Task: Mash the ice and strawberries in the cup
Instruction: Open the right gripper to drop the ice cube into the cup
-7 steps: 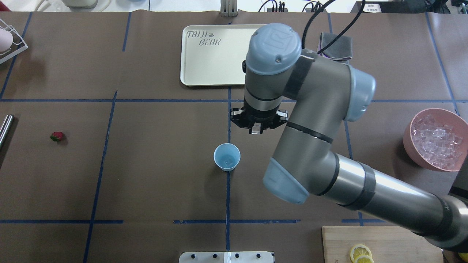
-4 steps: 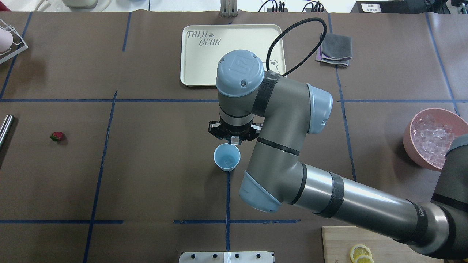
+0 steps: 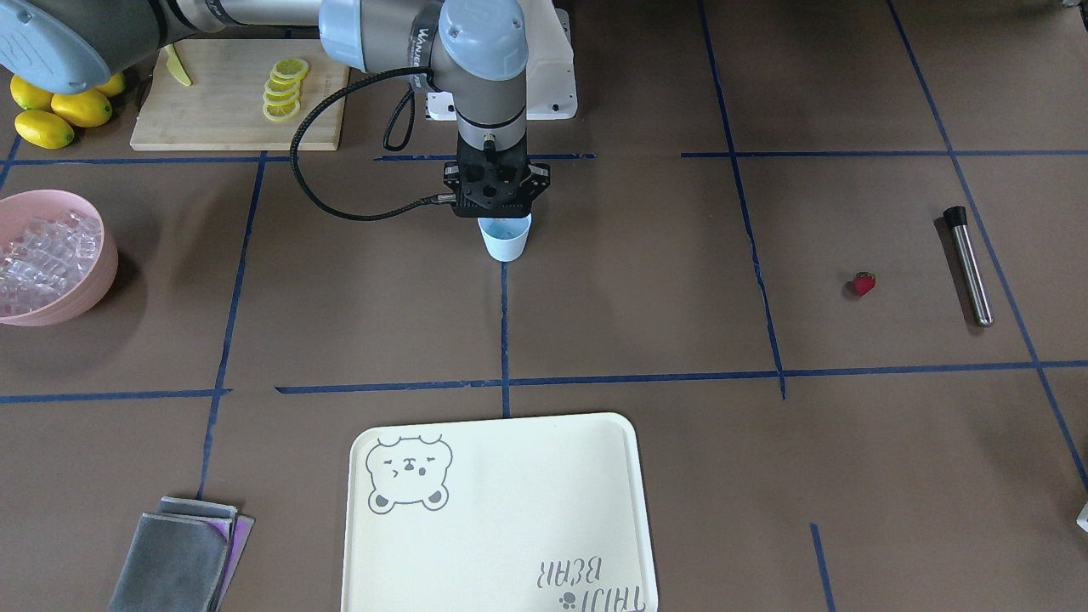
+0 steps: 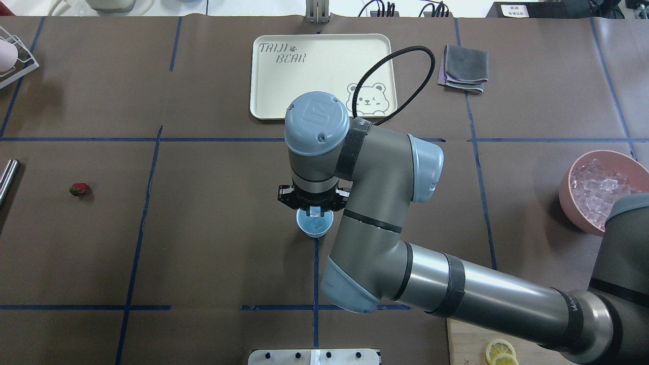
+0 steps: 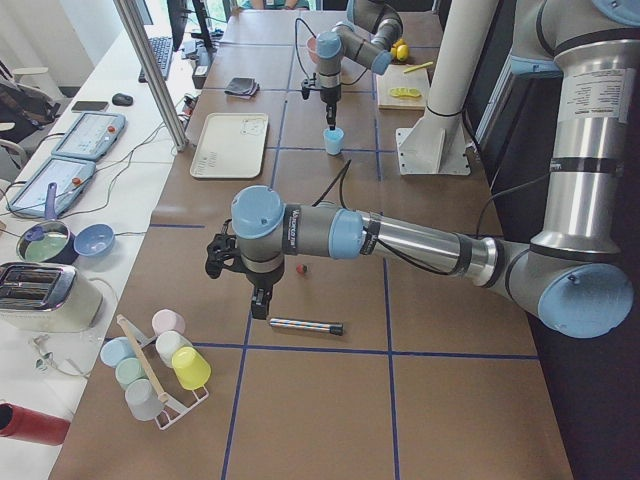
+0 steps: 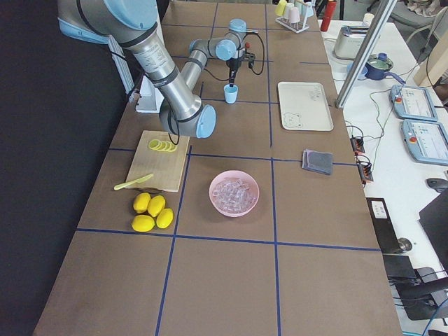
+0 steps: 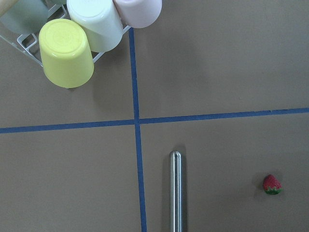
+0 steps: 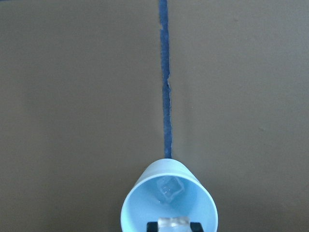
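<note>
Front view: the right claw (image 3: 501, 212) hangs directly over the cup (image 3: 505, 240). The strawberry (image 3: 864, 283) lies well apart on the bench (image 3: 646, 280), near a metal rod (image 3: 969, 265). The pink bowl (image 3: 98, 280) holds plenty of ice (image 3: 38, 255).
Overhead view: an ice cube (image 4: 315, 212) is pinched in the right claw above the cup's mouth, not yet let go.
Left-side view: the left claw (image 5: 260, 305) hovers near the rod and the berry. Whether it is wide or narrow I cannot tell.
Right-side view: the cup stands upright; it is too small to show more.
Left wrist view: bench, rod, strawberry and some racked cups show, and nothing gripped.
Right wrist view: another cube (image 8: 169, 187) already lies on the cup's bottom, with the held one just above the rim.
Done: some ice is in the cup.
Left: drop this cube, fetch the strawberry, then mash, probably with the rod.
</note>
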